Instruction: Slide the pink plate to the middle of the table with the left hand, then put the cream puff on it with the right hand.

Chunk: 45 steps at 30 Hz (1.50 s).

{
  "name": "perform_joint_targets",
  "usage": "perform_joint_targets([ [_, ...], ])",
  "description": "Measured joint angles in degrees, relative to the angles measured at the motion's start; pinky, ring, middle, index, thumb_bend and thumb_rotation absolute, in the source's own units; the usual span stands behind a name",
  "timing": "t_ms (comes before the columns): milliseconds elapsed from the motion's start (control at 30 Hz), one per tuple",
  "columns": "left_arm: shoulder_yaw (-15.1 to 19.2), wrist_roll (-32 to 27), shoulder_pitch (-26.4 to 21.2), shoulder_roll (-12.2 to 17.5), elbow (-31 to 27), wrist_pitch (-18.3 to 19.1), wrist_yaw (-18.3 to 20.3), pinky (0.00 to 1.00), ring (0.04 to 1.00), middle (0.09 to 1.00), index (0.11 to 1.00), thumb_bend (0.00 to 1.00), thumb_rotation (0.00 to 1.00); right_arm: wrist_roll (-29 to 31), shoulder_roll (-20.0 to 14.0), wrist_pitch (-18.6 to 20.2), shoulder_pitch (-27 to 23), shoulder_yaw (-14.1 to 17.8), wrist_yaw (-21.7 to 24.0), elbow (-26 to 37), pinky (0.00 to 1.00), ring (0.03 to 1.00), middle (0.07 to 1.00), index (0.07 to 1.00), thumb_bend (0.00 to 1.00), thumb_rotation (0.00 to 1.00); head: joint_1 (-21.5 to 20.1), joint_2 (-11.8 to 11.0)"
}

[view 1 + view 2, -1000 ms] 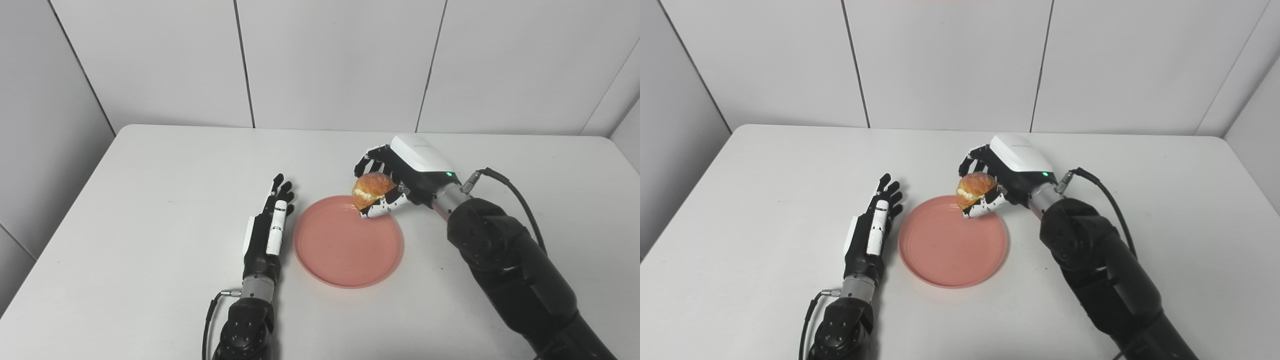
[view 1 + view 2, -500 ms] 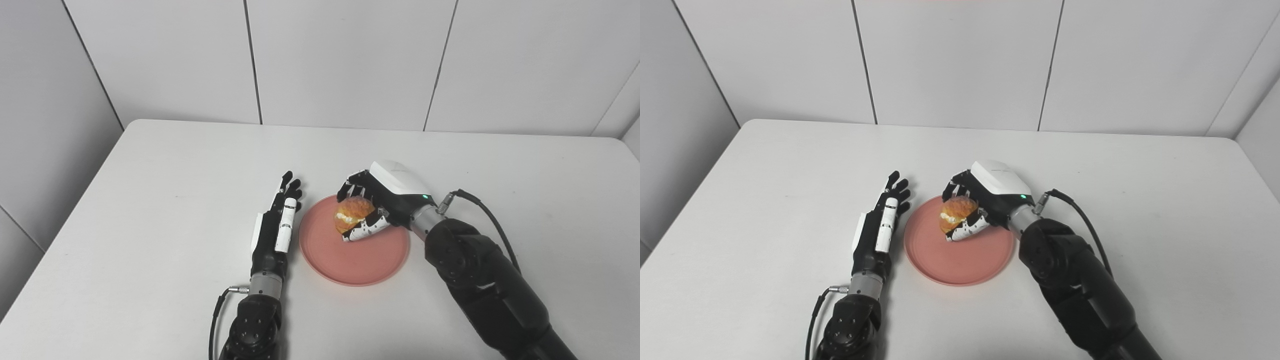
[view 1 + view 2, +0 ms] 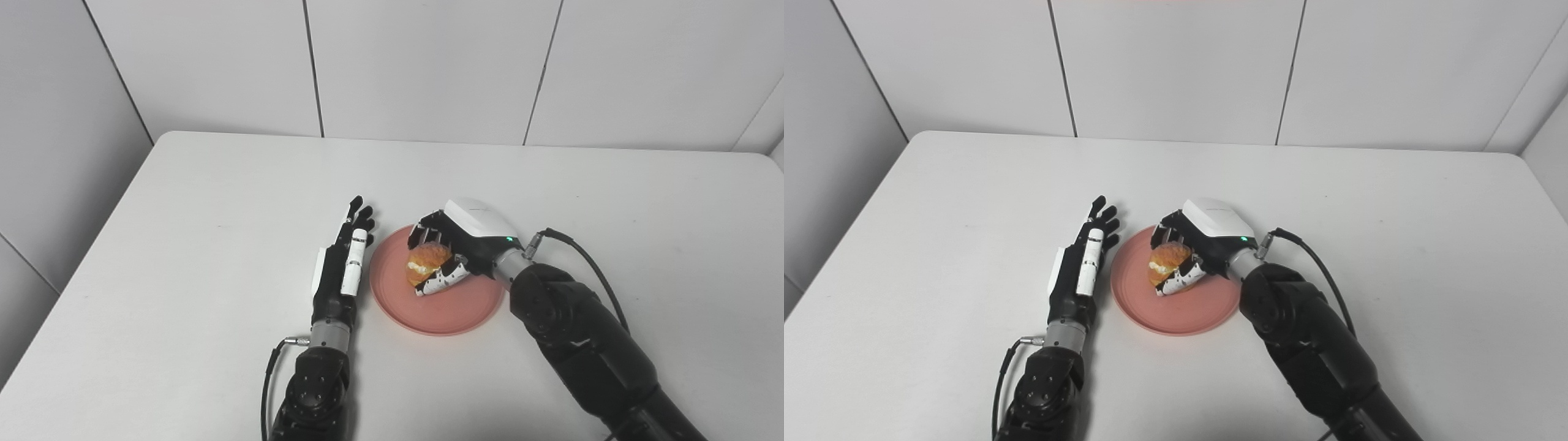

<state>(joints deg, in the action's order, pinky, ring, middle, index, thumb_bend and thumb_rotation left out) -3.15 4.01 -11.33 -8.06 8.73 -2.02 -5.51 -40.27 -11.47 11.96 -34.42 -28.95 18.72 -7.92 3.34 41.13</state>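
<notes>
The pink plate [image 3: 438, 306] lies near the middle of the white table [image 3: 202, 202]. My right hand [image 3: 456, 248] is over the plate's centre and is shut on the golden cream puff [image 3: 425, 269], thumb under it and fingers curled over its far side. The puff hangs low, just above or touching the plate; I cannot tell which. My left hand [image 3: 343, 266] lies on its side on the table just left of the plate's rim, fingers straight and apart, holding nothing.
Grey wall panels [image 3: 429, 67] stand behind the table's far edge. A cable [image 3: 582, 257] loops from my right wrist, and another cable [image 3: 269, 380] hangs by my left forearm.
My right hand carried the cream puff from above the plate's far rim down and inward to over its centre. The camera also shifted, so the whole scene sits differently. My left hand stayed put.
</notes>
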Motion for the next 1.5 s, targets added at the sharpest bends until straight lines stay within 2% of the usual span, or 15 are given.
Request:
perform_joint_targets([
  [133, 0.0, 0.0, 0.0, 0.0, -0.1, 0.2, 0.0, 0.9, 0.915, 0.928, 0.929, 0.43, 1.0, -0.8, 0.0, 0.0, 0.0, -0.3, -0.1, 0.0, 0.37, 0.382, 0.492, 0.544, 0.51, 0.0, -0.2, 0.0],
  [300, -0.1, 0.0, 0.1, 0.0, -0.2, 0.4, 0.0, 0.9, 0.918, 0.931, 0.931, 0.43, 1.0, -2.0, -0.1, 0.0, 0.0, -0.9, 1.1, 0.8, 0.3, 0.362, 0.47, 0.558, 0.51, 0.0, -0.2, 0.1],
  [400, -0.2, 0.0, 0.1, 0.0, -0.3, 0.6, 0.0, 0.9, 0.917, 0.93, 0.931, 0.43, 1.0, -3.4, -0.1, 0.1, 0.0, -1.2, 2.2, 1.5, 0.33, 0.375, 0.485, 0.561, 0.51, 0.0, -0.2, 0.2],
  [433, -0.2, 0.0, 0.1, 0.0, -0.4, 0.6, 0.0, 0.9, 0.916, 0.929, 0.93, 0.43, 1.0, -3.8, -0.2, 0.1, 0.0, -1.3, 2.4, 1.7, 0.39, 0.48, 0.485, 0.527, 0.52, 0.0, -0.2, 0.2],
  [467, -0.2, 0.0, 0.1, 0.0, -0.5, 0.7, 0.0, 0.9, 0.916, 0.929, 0.929, 0.43, 1.0, -4.3, -0.3, 0.1, 0.0, -1.5, 3.0, 2.1, 0.42, 0.515, 0.485, 0.516, 0.52, 0.0, -0.2, 0.3],
  [500, -0.3, 0.0, 0.1, 0.0, -0.5, 0.8, 0.0, 0.9, 0.917, 0.929, 0.929, 0.43, 1.0, -4.7, -0.5, 0.1, 0.0, -1.7, 3.4, 2.5, 0.47, 0.59, 0.616, 0.504, 0.52, 0.09, -0.2, 0.3],
  [533, -0.3, 0.0, 0.1, 0.0, -0.5, 0.8, 0.0, 0.89, 0.917, 0.93, 0.928, 0.43, 1.0, -5.3, -0.6, 0.1, 0.0, -1.9, 3.8, 2.8, 0.49, 0.634, 0.696, 0.622, 0.65, 0.15, -0.2, 0.3],
  [633, -0.3, 0.0, 0.2, 0.0, -0.7, 0.9, 0.0, 0.89, 0.917, 0.93, 0.927, 0.42, 1.0, -6.0, -0.8, 0.2, 0.0, -1.9, 5.2, 3.6, 0.51, 0.681, 0.763, 0.754, 0.78, 0.21, -0.3, 0.4],
  [733, -0.4, 0.0, 0.3, 0.0, -0.9, 1.2, 0.0, 0.89, 0.916, 0.929, 0.924, 0.42, 1.0, -6.6, -1.1, 0.3, 0.1, -1.9, 6.9, 4.4, 0.56, 0.738, 0.818, 0.841, 0.83, 0.27, -0.3, 0.4],
  [800, -0.5, 0.0, 0.3, 0.0, -1.0, 1.2, 0.0, 0.89, 0.916, 0.929, 0.922, 0.43, 1.0, -7.3, -1.4, 0.3, 0.2, -1.9, 7.9, 4.9, 0.58, 0.76, 0.836, 0.866, 0.85, 0.3, -0.4, 0.5],
  [1067, -0.5, -0.1, 0.3, 0.0, -1.0, 1.3, 0.0, 0.91, 0.922, 0.935, 0.932, 0.43, 1.0, -8.4, -1.5, 0.6, 0.6, -1.4, 10.5, 6.7, 0.64, 0.798, 0.859, 0.896, 0.88, 0.34, -0.4, 0.5],
  [1500, -0.5, -0.1, 0.4, 0.0, -1.0, 1.3, 0.0, 0.89, 0.919, 0.934, 0.926, 0.44, 1.0, -8.6, -1.5, 1.2, 0.4, 2.6, 12.3, 12.8, 0.62, 0.764, 0.845, 0.931, 0.89, 0.35, -1.1, 0.4],
])
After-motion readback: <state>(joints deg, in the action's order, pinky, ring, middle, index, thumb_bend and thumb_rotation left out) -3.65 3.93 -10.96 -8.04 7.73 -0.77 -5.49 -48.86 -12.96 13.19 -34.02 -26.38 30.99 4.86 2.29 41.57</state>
